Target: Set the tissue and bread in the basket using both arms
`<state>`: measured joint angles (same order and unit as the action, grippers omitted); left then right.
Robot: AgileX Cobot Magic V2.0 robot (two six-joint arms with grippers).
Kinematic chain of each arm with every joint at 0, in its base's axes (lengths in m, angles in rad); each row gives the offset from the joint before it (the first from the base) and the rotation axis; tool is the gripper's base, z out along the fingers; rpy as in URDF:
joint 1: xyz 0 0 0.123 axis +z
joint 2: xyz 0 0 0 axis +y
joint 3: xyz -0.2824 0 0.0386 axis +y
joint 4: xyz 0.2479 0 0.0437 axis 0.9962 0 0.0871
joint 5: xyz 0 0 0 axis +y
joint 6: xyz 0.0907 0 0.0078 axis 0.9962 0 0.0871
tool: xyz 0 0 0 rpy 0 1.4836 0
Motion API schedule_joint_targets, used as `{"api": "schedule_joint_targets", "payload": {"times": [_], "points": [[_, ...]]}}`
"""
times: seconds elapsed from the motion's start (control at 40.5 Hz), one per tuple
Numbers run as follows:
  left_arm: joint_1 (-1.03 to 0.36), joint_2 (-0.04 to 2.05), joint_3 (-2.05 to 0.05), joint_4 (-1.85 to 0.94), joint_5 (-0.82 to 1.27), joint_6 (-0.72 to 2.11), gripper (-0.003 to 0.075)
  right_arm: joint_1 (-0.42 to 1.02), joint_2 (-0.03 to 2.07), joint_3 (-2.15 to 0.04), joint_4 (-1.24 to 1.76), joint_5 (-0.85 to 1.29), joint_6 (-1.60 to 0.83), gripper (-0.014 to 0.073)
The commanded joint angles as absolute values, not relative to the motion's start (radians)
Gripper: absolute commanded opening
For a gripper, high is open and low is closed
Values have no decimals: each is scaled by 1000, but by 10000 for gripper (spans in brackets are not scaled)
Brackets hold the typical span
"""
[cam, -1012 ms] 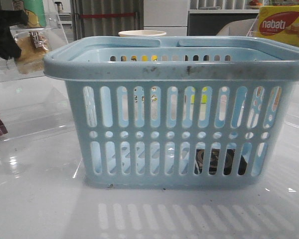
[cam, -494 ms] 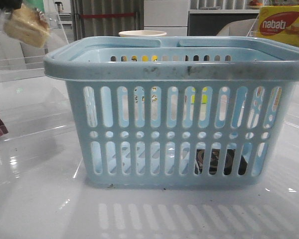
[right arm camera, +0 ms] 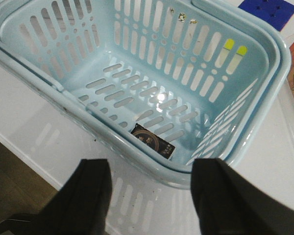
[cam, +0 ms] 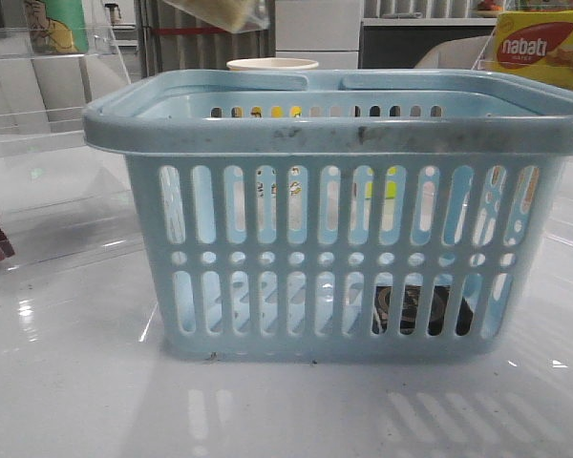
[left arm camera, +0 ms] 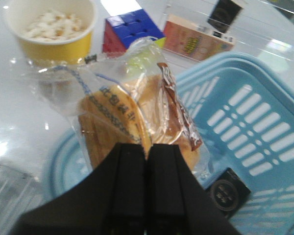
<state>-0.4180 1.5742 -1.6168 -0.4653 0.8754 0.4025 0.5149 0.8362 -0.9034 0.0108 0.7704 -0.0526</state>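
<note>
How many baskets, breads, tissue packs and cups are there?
basket: 1
bread: 1
tissue: 1
cup: 1
Total: 4

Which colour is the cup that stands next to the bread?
The cup is yellow outside with a pale cream rim and inside. It shows best in the left wrist view.

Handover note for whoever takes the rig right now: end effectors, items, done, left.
Left end effector: shut on the bread, held above the basket.
Right end effector: open, holding nothing, outside the basket's rim.
Tissue: lying on the basket floor near a corner.
Done: tissue in.
Left: release the bread into the basket.
</note>
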Motion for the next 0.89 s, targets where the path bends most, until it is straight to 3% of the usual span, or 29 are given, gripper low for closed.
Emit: {"api": "schedule_joint_targets", "payload": {"times": [0.0, 0.419, 0.691, 0.864], "points": [[-490, 1527, -1644, -504, 828, 430, 92, 517, 828, -931, 0, 704, -60, 477], [-564, 1568, -1636, -485, 904, 452, 113, 517, 828, -931, 0, 704, -60, 477], [-564, 1575, -1636, -483, 904, 452, 417, 517, 828, -931, 0, 704, -60, 477], [-564, 1573, -1636, -483, 915, 456, 424, 517, 828, -931, 0, 704, -60, 477]]}}
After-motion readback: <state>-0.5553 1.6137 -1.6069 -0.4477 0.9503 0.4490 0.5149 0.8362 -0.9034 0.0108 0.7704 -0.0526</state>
